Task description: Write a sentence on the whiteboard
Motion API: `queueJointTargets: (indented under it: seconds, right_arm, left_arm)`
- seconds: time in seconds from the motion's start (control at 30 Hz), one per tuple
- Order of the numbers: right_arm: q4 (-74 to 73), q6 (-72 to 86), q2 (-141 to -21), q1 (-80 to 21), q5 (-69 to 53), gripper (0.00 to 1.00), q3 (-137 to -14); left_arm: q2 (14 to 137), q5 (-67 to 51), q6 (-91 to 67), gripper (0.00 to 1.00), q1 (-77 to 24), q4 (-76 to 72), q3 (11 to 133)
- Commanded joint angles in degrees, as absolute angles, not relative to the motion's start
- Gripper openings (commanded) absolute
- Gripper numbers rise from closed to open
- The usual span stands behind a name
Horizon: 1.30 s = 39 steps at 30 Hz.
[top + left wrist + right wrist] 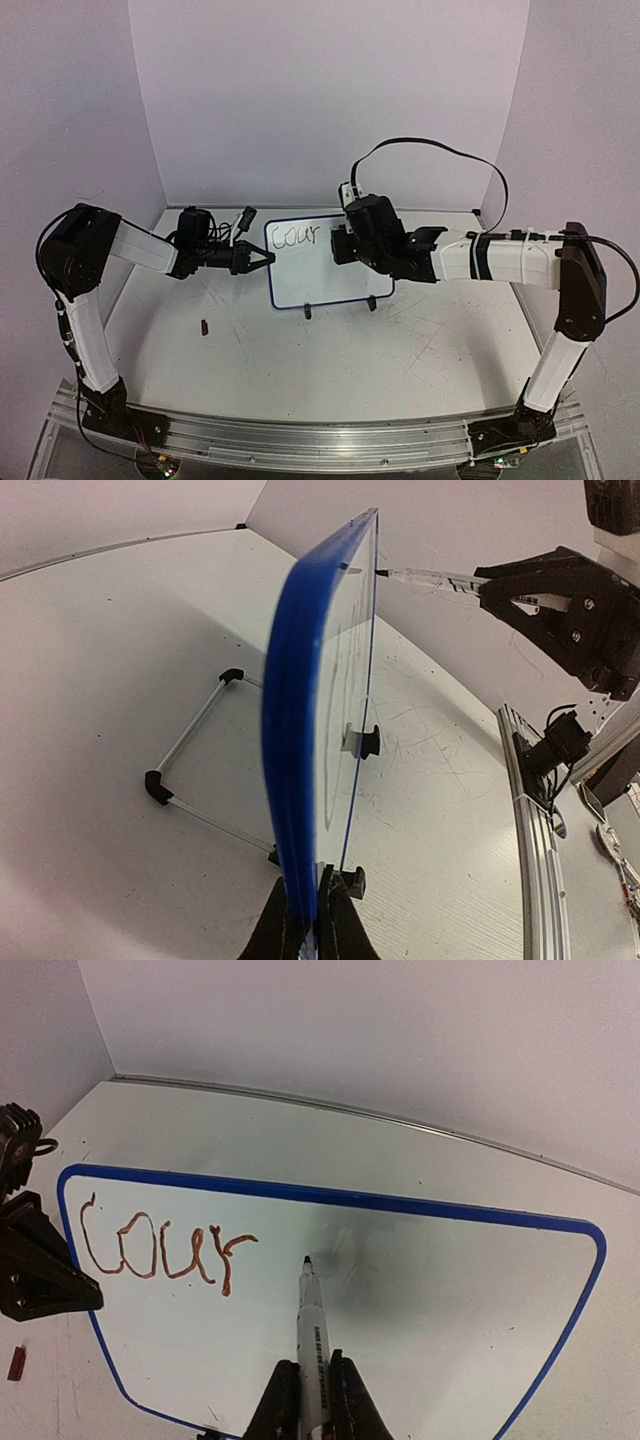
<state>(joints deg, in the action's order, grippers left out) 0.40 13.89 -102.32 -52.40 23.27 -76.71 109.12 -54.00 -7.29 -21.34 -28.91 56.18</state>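
Note:
The whiteboard [330, 275] stands upright on two black clip feet mid-table, its blue frame seen edge-on in the left wrist view [300, 710]. Dark handwritten letters "Cour" [160, 1250] sit at its upper left, also in the top view [295, 237]. My left gripper [262, 260] is shut on the board's left edge, its fingertips pinching the frame [312, 920]. My right gripper [308, 1400] is shut on a white marker [312, 1325]. The marker's tip is at the board just right of the "r"; I cannot tell if it touches. The marker also shows in the left wrist view [430, 578].
A small dark-red piece [204, 325] lies on the table left of the board. A wire stand with black corners [190, 750] lies behind the board. White walls close in the back and sides. A metal rail [330, 440] runs along the near edge.

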Motion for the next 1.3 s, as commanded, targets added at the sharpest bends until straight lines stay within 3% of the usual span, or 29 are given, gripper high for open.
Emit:
queueJointTargets:
  seconds: [0.0, 1.27]
  right_arm:
    - [2.17, 14.77, -102.94, -52.12, 24.39, 0.0, -79.01]
    - [0.0, 14.96, -105.91, -52.14, 19.79, 0.0, -81.38]
  left_arm:
    - [108.32, -46.45, -4.39, 0.0, -20.92, -26.46, 57.39]
    - [108.19, -46.49, -4.28, 0.0, -20.96, -26.28, 57.65]
